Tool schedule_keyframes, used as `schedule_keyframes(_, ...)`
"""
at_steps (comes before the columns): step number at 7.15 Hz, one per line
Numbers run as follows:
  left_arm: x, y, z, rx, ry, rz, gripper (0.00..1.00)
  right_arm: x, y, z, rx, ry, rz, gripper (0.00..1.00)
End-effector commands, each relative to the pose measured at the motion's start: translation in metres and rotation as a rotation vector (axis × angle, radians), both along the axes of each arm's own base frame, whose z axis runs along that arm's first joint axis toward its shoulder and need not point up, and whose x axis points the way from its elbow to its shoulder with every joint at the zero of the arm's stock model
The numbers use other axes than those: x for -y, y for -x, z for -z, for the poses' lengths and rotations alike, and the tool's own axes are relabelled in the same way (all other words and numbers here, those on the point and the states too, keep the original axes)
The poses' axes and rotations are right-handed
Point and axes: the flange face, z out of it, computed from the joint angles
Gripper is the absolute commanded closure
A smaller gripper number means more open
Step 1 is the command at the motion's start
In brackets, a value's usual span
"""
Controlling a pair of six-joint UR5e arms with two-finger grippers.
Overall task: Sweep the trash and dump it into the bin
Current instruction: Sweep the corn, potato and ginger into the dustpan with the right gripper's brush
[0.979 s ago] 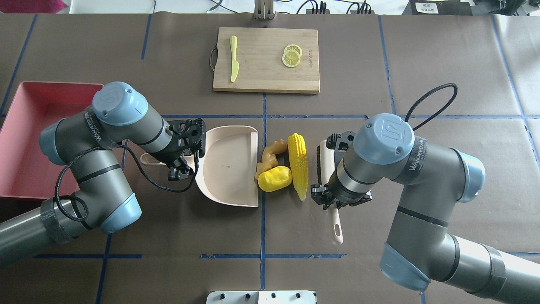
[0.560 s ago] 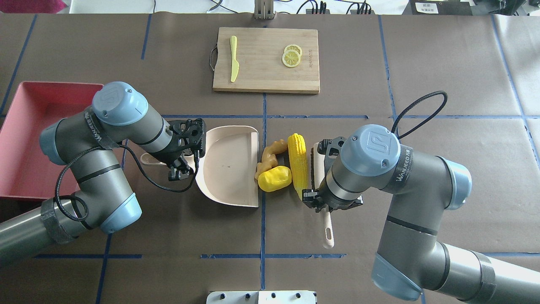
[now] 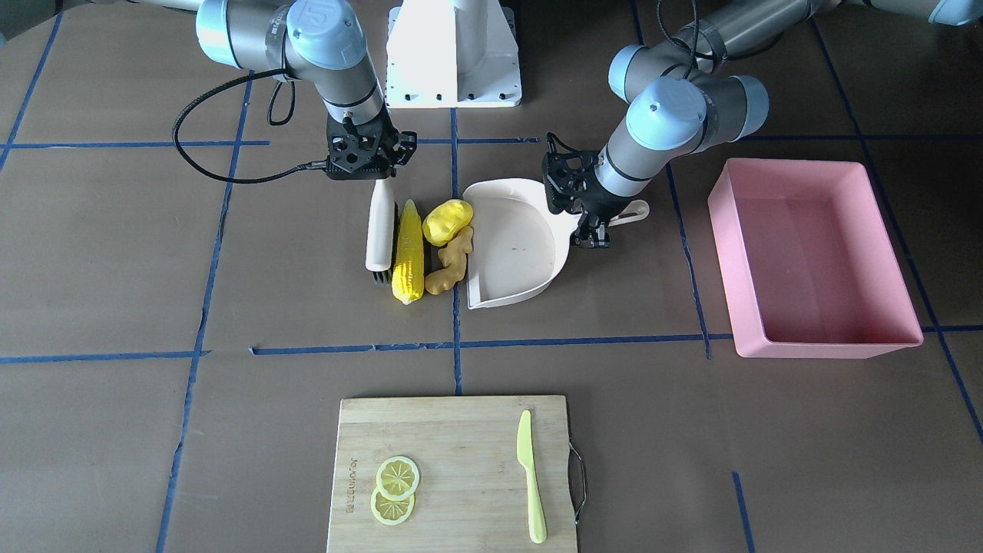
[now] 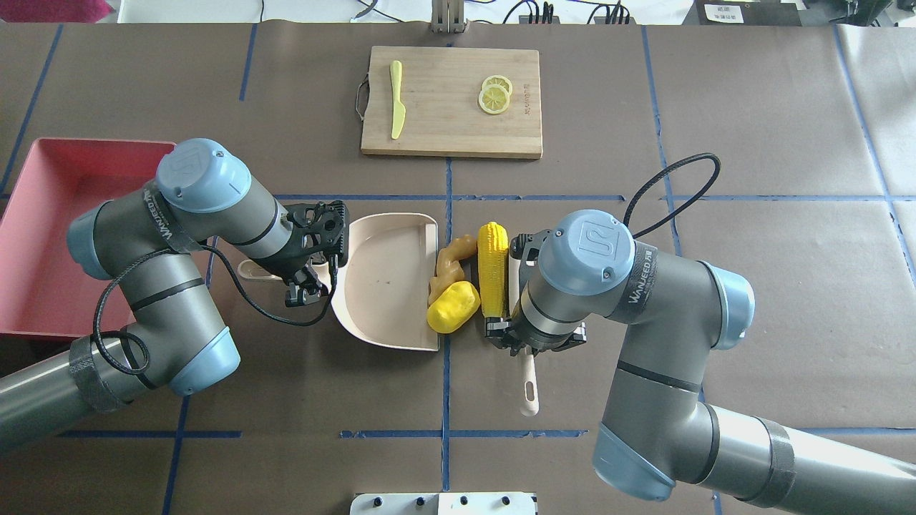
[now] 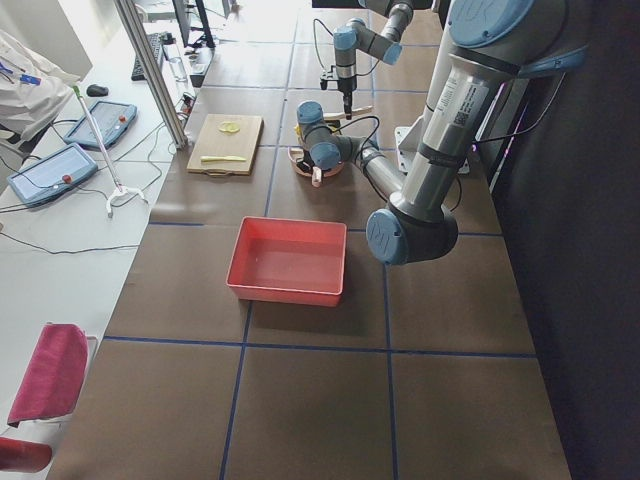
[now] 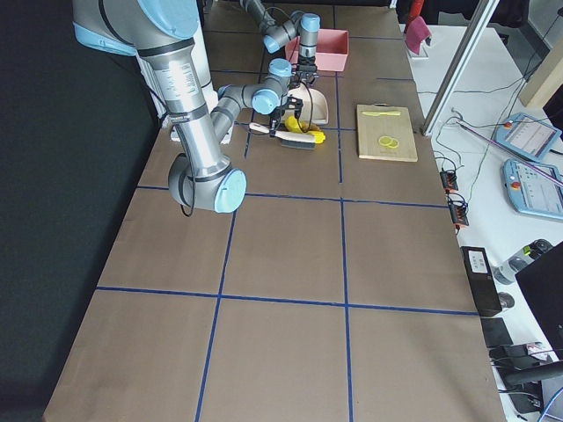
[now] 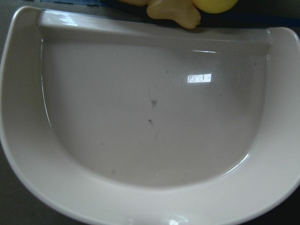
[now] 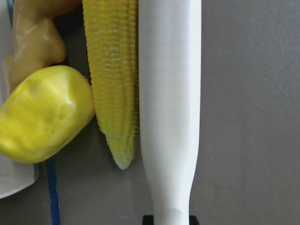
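The corn cob [image 4: 492, 268], the rounded yellow lump [image 4: 452, 306] and the ginger root [image 4: 449, 259] lie packed together at the open mouth of the beige dustpan [image 4: 386, 279]. The lump and ginger touch its lip. My right gripper [image 4: 531, 346] is shut on the handle of a white brush [image 3: 379, 226], whose body presses along the corn [image 8: 112, 79]. My left gripper [image 4: 312, 275] is shut on the dustpan's handle [image 3: 633, 211]. The pan [image 7: 150, 117] holds none of the trash. The pink bin [image 3: 829, 346] stands on my far left, with nothing in it.
A wooden cutting board [image 4: 451, 129] lies at the far middle of the table with a light-green knife [image 4: 396, 99] and two lemon slices [image 4: 495, 95] on it. The robot's white base [image 3: 453, 54] stands at the near edge.
My right arm has moved left with the brush, pushing the corn, lump and ginger up to the dustpan's mouth. The left arm and dustpan have not moved.
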Motion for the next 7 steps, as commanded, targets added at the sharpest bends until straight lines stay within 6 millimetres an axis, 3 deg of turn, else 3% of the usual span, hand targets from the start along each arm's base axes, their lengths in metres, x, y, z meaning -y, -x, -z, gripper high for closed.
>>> schedule_keyframes(1,0.000,0.000,0.000,-0.001,0.004,0.003,0.99,0.002,0.008,0.001,0.027,-0.011,0.001,1.00)
schedule_keyframes(2,0.000,0.000,0.000,0.001,0.004,0.004,0.99,0.004,0.016,-0.002,0.049,-0.021,0.003,1.00)
schedule_keyframes(4,0.000,0.000,0.000,0.001,0.005,0.003,0.99,0.015,0.045,0.019,0.077,-0.030,0.003,1.00)
schedule_keyframes(7,0.000,0.000,0.000,0.001,0.004,0.004,0.99,0.004,0.055,0.037,0.106,-0.037,0.021,1.00)
